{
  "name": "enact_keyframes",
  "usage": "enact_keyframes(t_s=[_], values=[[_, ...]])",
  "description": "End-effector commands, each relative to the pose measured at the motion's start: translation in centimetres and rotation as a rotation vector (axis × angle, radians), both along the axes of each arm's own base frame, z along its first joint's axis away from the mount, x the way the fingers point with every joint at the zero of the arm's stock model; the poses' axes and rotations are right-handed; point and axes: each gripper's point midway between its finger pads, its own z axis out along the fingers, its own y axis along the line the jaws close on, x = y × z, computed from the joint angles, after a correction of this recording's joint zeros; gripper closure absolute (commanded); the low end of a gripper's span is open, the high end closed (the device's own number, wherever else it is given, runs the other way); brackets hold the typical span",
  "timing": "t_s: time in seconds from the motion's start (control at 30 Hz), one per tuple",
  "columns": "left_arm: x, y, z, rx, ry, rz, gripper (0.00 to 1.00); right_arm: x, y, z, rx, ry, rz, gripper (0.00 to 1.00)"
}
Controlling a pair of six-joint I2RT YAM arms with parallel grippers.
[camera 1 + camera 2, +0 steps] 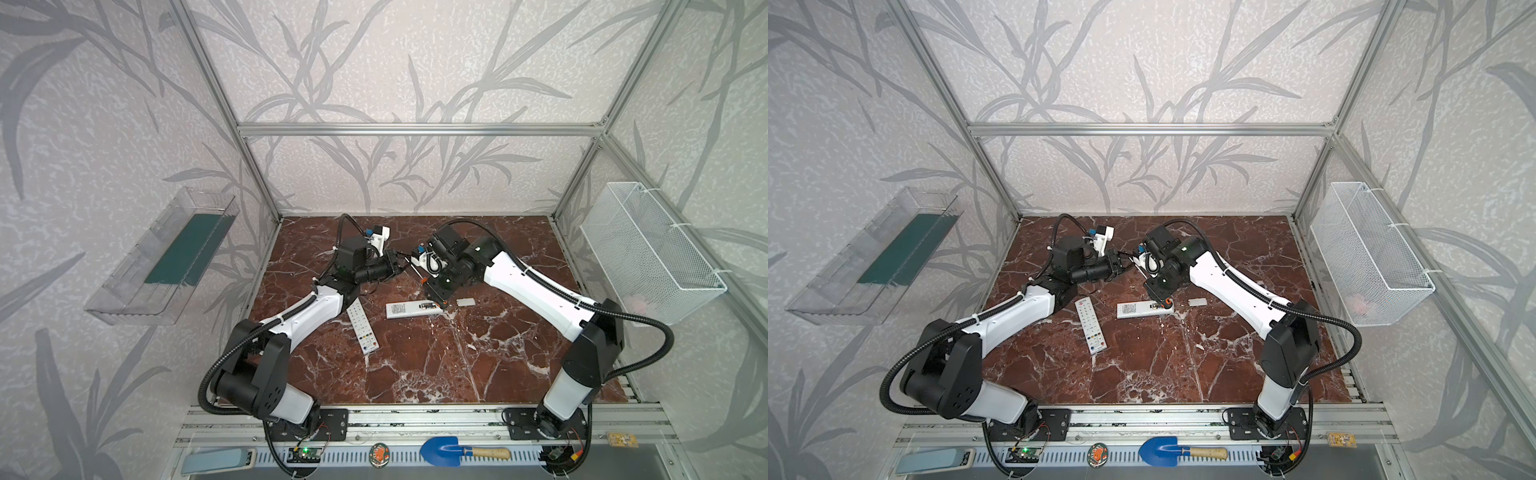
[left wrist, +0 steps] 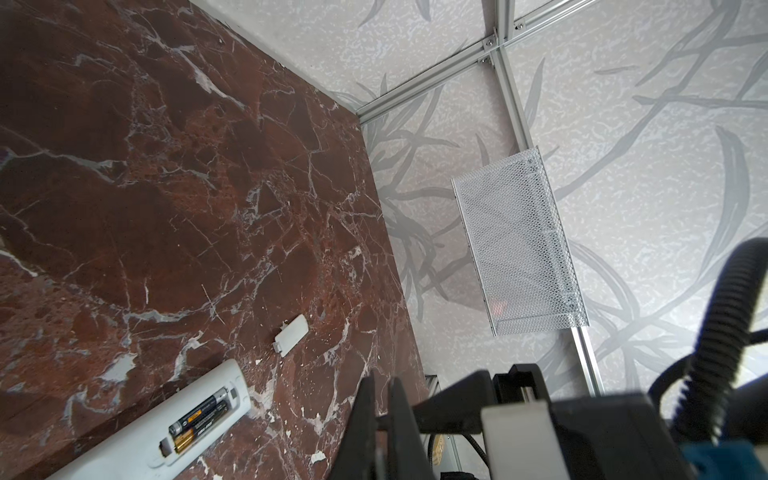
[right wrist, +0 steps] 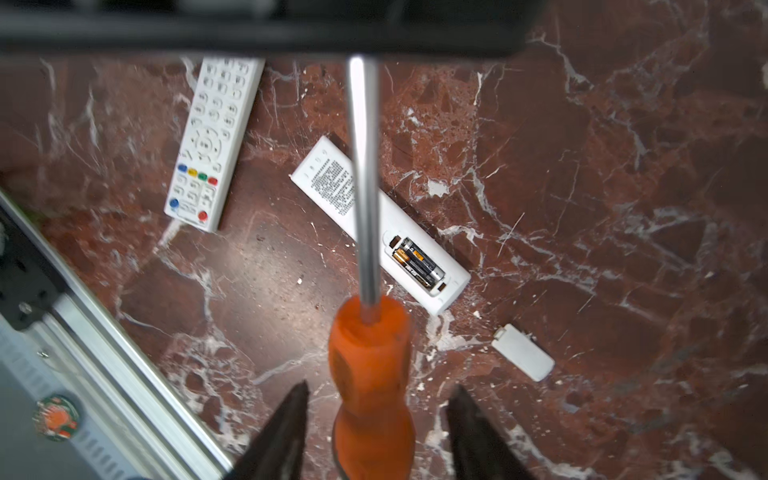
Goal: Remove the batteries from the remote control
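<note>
A white remote control (image 3: 328, 183) lies face down mid-table, also visible in a top view (image 1: 409, 309). Its compartment is open, with two batteries (image 3: 417, 262) (image 2: 199, 419) side by side inside. Its white cover (image 3: 523, 351) lies apart on the table. An orange-handled screwdriver (image 3: 370, 374) hangs above the remote. My left gripper (image 1: 402, 266) (image 2: 382, 378) is shut on the tip end of its steel shaft (image 3: 363, 166). My right gripper (image 3: 381, 386) (image 1: 438, 297) is open, with both fingers clear of the handle.
A second white remote (image 1: 363, 328), buttons up, lies left of the first, near my left forearm. A white mesh basket (image 1: 648, 253) hangs on the right wall and a clear tray (image 1: 166, 257) on the left. A blue trowel (image 1: 453, 451) lies on the front rail.
</note>
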Motion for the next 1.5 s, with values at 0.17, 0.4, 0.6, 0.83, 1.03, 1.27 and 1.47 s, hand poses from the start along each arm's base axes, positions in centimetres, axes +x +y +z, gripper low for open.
enact_keyframes(t_s=[0.17, 0.4, 0.6, 0.83, 1.03, 1.27, 1.47], values=[[2.6, 2.2, 3.5, -0.165, -0.003, 0.154, 1.0, 3.0, -3.7, 6.9, 0.531, 0.084, -0.309, 0.1], [5.5, 4.5, 4.2, -0.348, 0.169, 0.384, 1.0, 5.2, -4.9, 10.2, 0.926, 0.167, -0.373, 0.01], [6.8, 4.0, 5.4, -0.497, 0.189, 0.379, 1.0, 6.7, -3.0, 10.2, 1.07, 0.305, -0.371, 0.01], [6.8, 3.7, 5.6, -0.504, 0.19, 0.374, 1.0, 8.5, -1.2, 10.6, 1.135, 0.33, -0.355, 0.05], [6.7, 3.9, 5.5, -0.525, 0.187, 0.382, 1.0, 9.0, 0.4, 10.3, 1.146, 0.356, -0.345, 0.14], [6.7, 3.9, 5.3, -0.534, 0.193, 0.372, 1.0, 9.2, 1.3, 10.3, 1.163, 0.359, -0.339, 0.27], [6.6, 4.0, 4.9, -0.53, 0.205, 0.37, 1.0, 9.2, 1.2, 10.4, 1.17, 0.343, -0.349, 0.39]])
